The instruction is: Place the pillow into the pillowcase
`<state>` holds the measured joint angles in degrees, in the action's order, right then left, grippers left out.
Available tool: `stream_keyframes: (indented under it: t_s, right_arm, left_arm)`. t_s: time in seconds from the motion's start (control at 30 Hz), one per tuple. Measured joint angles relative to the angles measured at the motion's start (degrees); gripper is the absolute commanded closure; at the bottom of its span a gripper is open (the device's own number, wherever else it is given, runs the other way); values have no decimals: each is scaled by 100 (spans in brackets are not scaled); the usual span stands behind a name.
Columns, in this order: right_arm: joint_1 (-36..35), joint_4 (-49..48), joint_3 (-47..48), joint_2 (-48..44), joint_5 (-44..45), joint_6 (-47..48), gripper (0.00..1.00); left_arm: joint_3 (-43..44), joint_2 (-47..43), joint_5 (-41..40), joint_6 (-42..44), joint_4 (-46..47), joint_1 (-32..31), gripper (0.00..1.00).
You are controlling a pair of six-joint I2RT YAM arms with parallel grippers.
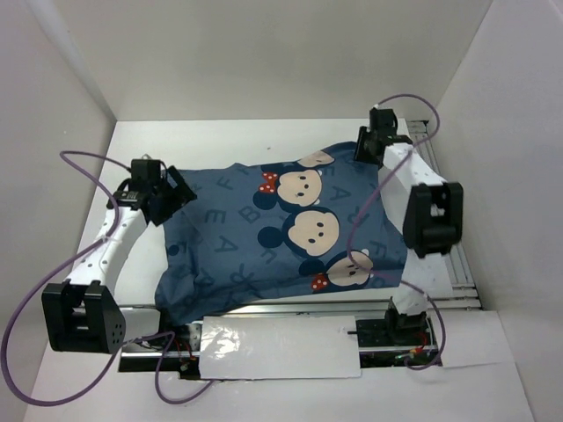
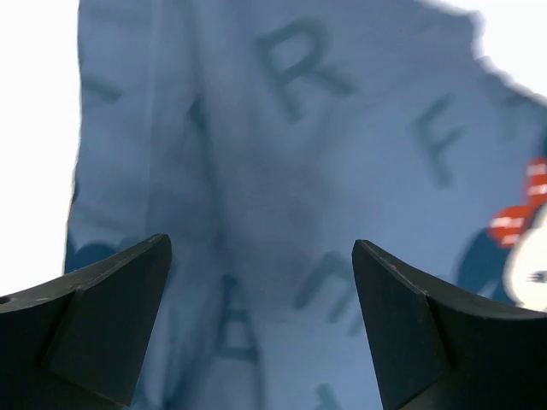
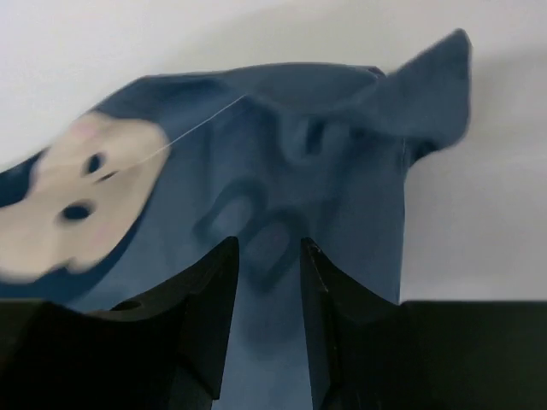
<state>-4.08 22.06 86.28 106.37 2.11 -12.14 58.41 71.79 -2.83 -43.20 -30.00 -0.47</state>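
Observation:
The dark blue pillowcase (image 1: 281,237) with mouse faces and dark letters lies spread across the table. The white pillow is not visible in any view. My left gripper (image 1: 171,195) is at the case's left edge, jaws wide open and empty, with lettered fabric (image 2: 282,171) right under them. My right gripper (image 1: 369,145) is at the case's far right corner. Its jaws stand a narrow gap apart over smooth fabric (image 3: 273,196), with no fold visibly pinched. The case's pointed corner (image 3: 440,73) sticks up just beyond them.
White walls close in the table (image 1: 220,141) on three sides. A metal rail (image 1: 457,264) runs along the right edge. A white plate (image 1: 281,347) lies between the arm bases at the near edge. Purple cables (image 1: 84,255) loop beside both arms.

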Motion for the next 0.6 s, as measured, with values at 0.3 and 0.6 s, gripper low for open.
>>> stream_keyframes:
  t_s: [0.3, 0.6]
  right_arm:
    - [485, 977, 5519, 4284, 730, -210, 45]
    - [953, 446, 1967, 1032, 931, -254, 0]
  left_arm:
    - [33, -7, -79, -74, -33, 96, 0]
    - [649, -328, -297, -4, -205, 221, 0]
